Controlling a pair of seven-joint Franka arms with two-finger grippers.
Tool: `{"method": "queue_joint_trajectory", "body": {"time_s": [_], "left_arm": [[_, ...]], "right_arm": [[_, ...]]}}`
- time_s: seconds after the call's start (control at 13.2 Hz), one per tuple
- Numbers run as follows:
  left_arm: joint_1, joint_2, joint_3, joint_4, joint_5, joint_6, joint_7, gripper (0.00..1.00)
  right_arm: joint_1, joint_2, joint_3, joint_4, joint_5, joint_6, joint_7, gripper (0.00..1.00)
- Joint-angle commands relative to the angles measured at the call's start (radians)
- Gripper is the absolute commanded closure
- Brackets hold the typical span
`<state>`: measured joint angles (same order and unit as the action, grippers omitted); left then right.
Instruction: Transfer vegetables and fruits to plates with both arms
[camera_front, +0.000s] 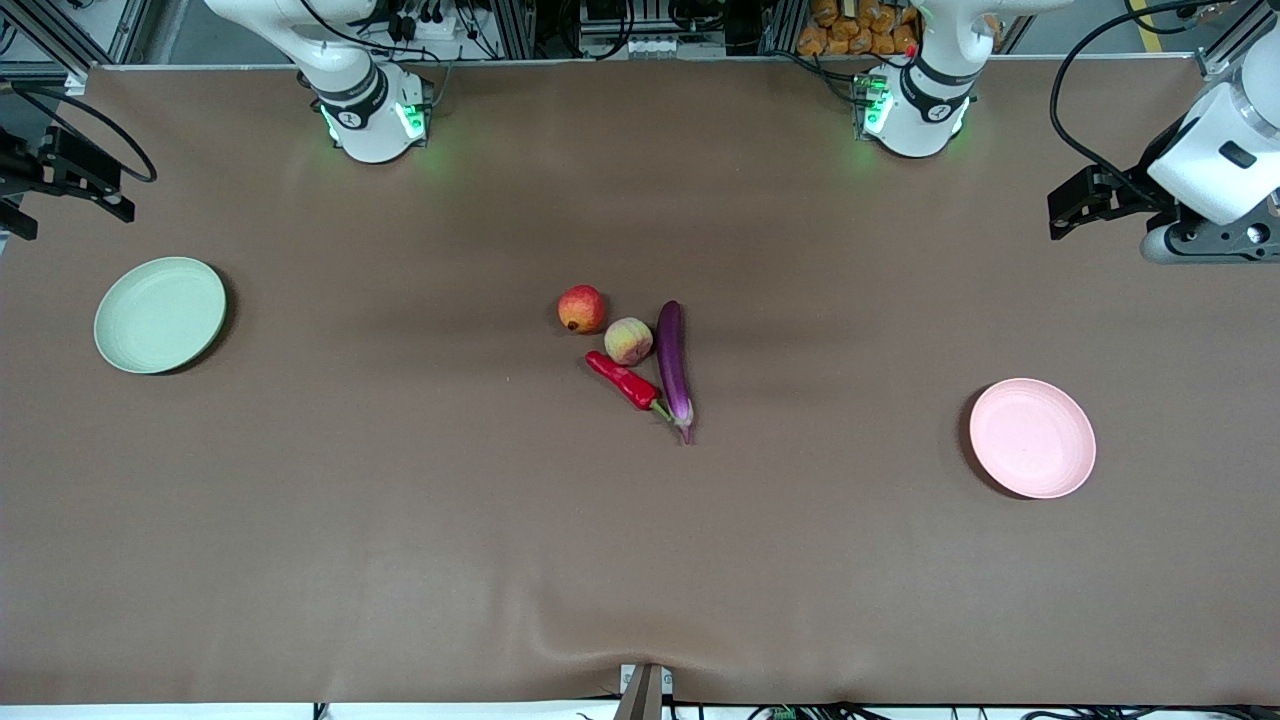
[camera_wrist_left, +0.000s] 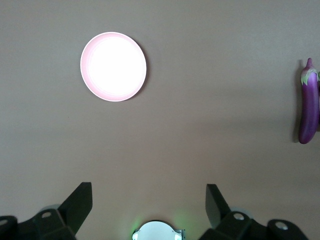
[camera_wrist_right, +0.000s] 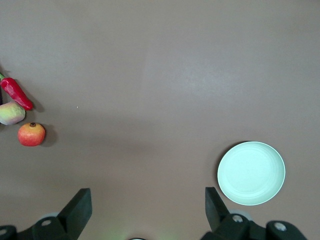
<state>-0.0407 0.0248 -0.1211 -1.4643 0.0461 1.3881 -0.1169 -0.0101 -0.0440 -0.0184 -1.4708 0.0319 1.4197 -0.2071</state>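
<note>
- Tabletop (camera_front: 400, 520): covered in a plain brown cloth. The four items of produce lie grouped at its middle, none on a plate.
- Pomegranate (camera_front: 581, 308): farthest of the group from the front camera, just beside the peach (camera_front: 628, 341), on the side toward the right arm's end.
- Eggplant (camera_front: 673, 366): lies lengthwise beside the peach, toward the left arm's end, its stem end pointing to the front camera.
- Chili pepper (camera_front: 623, 381): lies at a slant, nearer the front camera than the peach, its green stem close against the eggplant.
- Green plate (camera_front: 159, 314): at the right arm's end of the tabletop, bare, well apart from the produce.
- Pink plate (camera_front: 1032, 437): toward the left arm's end, bare, nearer the front camera than the green plate.
- Left gripper (camera_wrist_left: 149, 200): raised over the tabletop's left-arm end, fingers spread wide, holding nothing.
- Right gripper (camera_wrist_right: 148, 202): raised over the tabletop's right-arm end, fingers spread wide, holding nothing.
</note>
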Motion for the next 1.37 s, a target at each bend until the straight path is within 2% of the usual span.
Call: {"method": "queue_joint_trajectory", "body": {"time_s": [0.0, 0.3, 0.53, 0.68, 0.91, 1.06, 1.29], "left_arm": [[0.005, -0.008, -0.003, -0.002, -0.017, -0.003, -0.004, 0.00], [-0.013, 0.004, -0.009, 0.002, -0.012, 0.029, -0.010, 0.00], [-0.054, 0.120, -0.029, 0.131, -0.012, 0.035, -0.148, 0.00], [-0.132, 0.168, -0.031, 0.168, -0.005, 0.046, -0.246, 0.00], [-0.292, 0.198, -0.029, 0.162, -0.002, 0.072, -0.553, 0.00], [-0.391, 0.230, -0.028, 0.162, 0.067, 0.077, -0.728, 0.00], [-0.465, 0.264, -0.032, 0.162, 0.084, 0.078, -0.881, 0.00]], "right_arm": [[-0.007, 0.007, 0.001, 0.017, 0.019, -0.021, 0.014, 0.00], [-0.002, 0.007, 0.000, 0.017, 0.019, -0.024, 0.015, 0.00], [-0.002, 0.007, 0.000, 0.017, 0.019, -0.025, 0.017, 0.00], [0.004, 0.007, 0.001, 0.017, 0.019, -0.025, 0.064, 0.00], [0.004, 0.007, 0.001, 0.017, 0.019, -0.025, 0.078, 0.00], [0.004, 0.007, 0.001, 0.017, 0.019, -0.025, 0.078, 0.00], [0.002, 0.007, 0.001, 0.017, 0.019, -0.031, 0.078, 0.00]]}}
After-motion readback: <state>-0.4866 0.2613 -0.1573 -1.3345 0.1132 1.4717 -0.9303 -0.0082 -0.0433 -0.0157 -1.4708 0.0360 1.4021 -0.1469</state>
